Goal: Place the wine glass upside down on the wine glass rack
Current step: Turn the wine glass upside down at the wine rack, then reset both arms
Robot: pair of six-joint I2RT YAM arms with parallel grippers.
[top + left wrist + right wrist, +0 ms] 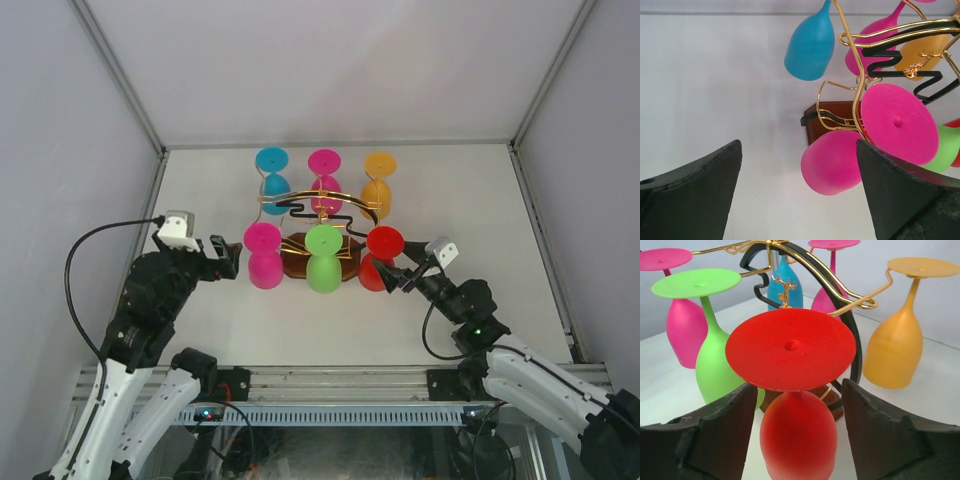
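Red wine glass [790, 345] hangs upside down at the near right corner of the wine glass rack [300, 205]: foot on top, bowl below, long axis vertical. The foot appears to sit on a gold wire arm, though the contact itself is hidden under the disc. Five more glasses hang the same way: green wine glass [322, 258] and pink wine glass [264, 255] in the near row, with blue, magenta and orange ones behind. Right pincer [388, 277] is level with the red bowl, the glass straight ahead of it and between its fingers. Wrist view shows slivers of background on both sides of the bowl, so the jaws read as parted and not gripping. Left pincer [228, 257] sits just beside the pink glass at the left end of the rack, jaws spread wide, nothing between them. The right arm is plainly the nearer one to the red glass. Judgement: placement looks done. The next move turns on the bowl sitting inside the right fingers, so a straight pull-back along the pincer's own line, away from the rack, should clear it; any sideways drift risks nudging the bowl and swinging the glass off its arm above the surface [480, 200]
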